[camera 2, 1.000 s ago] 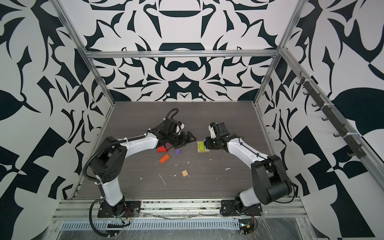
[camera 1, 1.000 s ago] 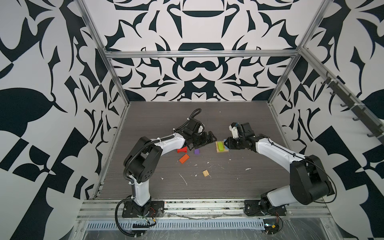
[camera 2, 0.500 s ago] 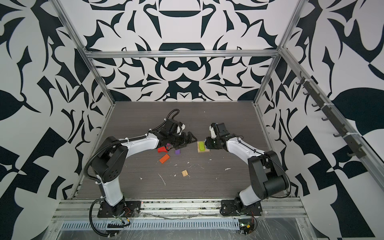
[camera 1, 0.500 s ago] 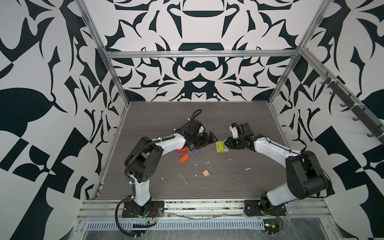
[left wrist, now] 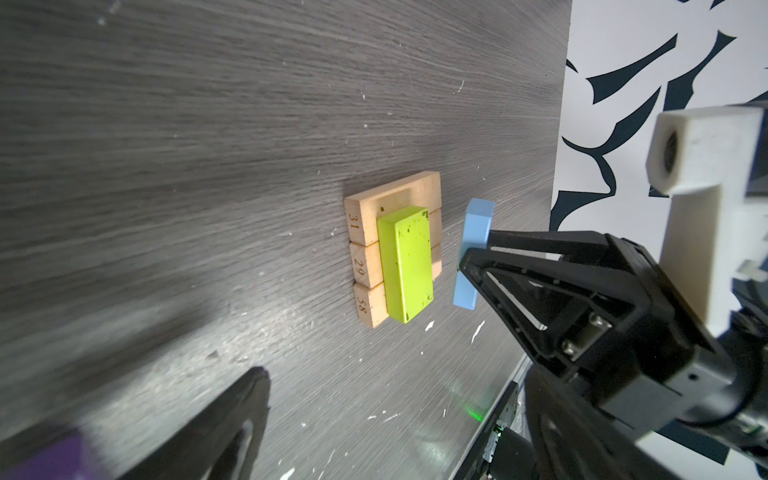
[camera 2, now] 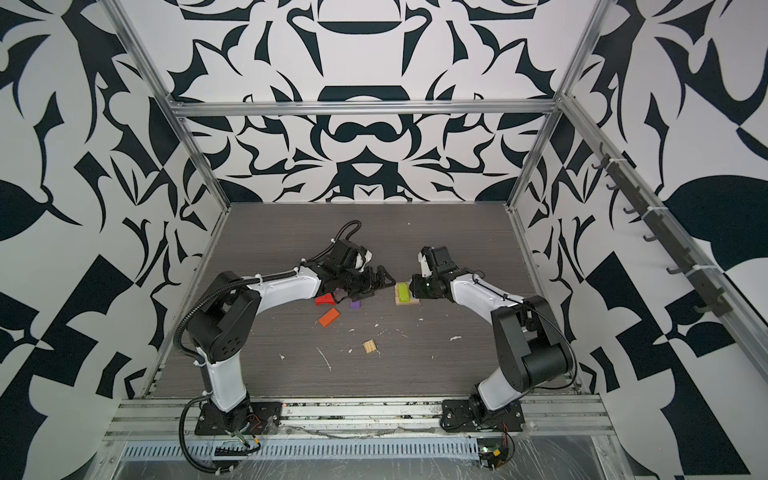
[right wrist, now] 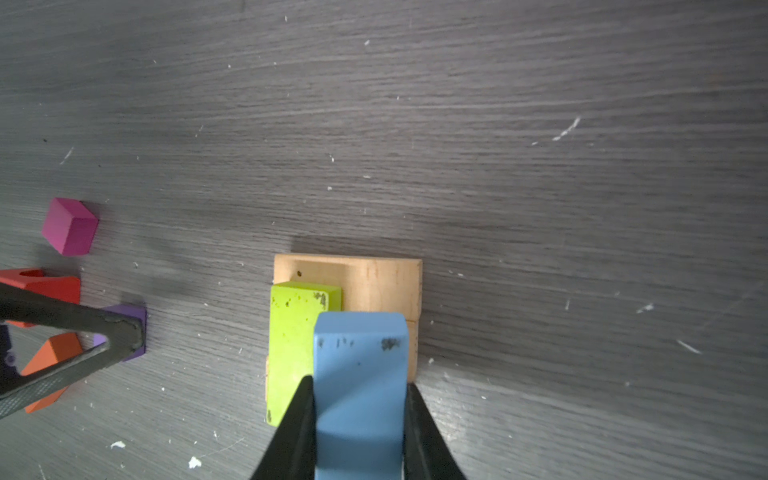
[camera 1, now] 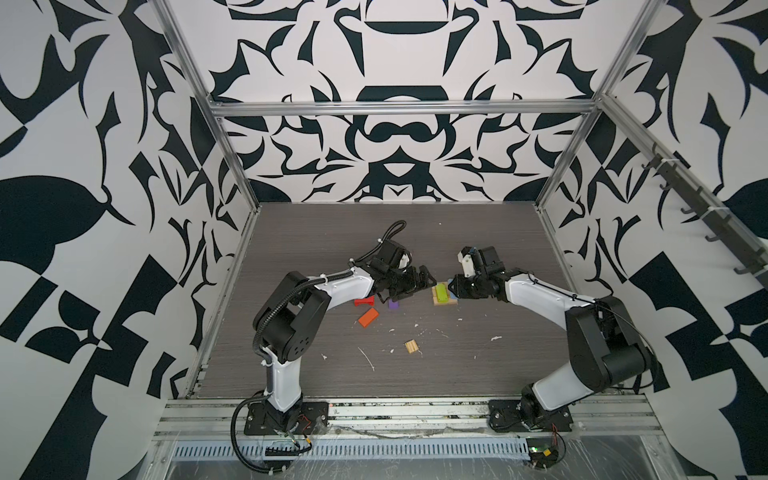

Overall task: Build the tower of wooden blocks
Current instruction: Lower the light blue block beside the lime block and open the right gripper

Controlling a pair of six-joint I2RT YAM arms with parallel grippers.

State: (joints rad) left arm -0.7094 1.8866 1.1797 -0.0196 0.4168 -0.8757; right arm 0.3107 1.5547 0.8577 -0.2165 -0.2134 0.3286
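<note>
Mid-table, slightly right of centre in both top views, the tower [camera 1: 443, 297] is at two levels: three tan planks [left wrist: 365, 232] laid side by side flat on the table [camera 1: 478, 374], their ends numbered 31, 29 and 58, with a green block [left wrist: 405, 264] lying flat across them along one side. Right gripper [right wrist: 358, 383] is clamped on a blue block [right wrist: 359, 357], one finger on each long side. The block hangs over the uncovered part of the planks, just beside the green block and roughly parallel to it. The left wrist view shows the blue block tilted and raised off the planks; whether any edge touches them cannot be told. Left gripper [camera 1: 422, 284] sits just left of the tower, jaws spread wide, nothing between them. Loose blocks lie left of the tower: purple cube [camera 1: 393, 304] under the left gripper, red block [camera 1: 365, 301], orange block [camera 1: 368, 318], and a magenta cube [right wrist: 68, 226] noted in the right wrist view. A ridged square [camera 1: 412, 346] lies well apart, nearer the front edge. White flecks are scattered over the table.
</note>
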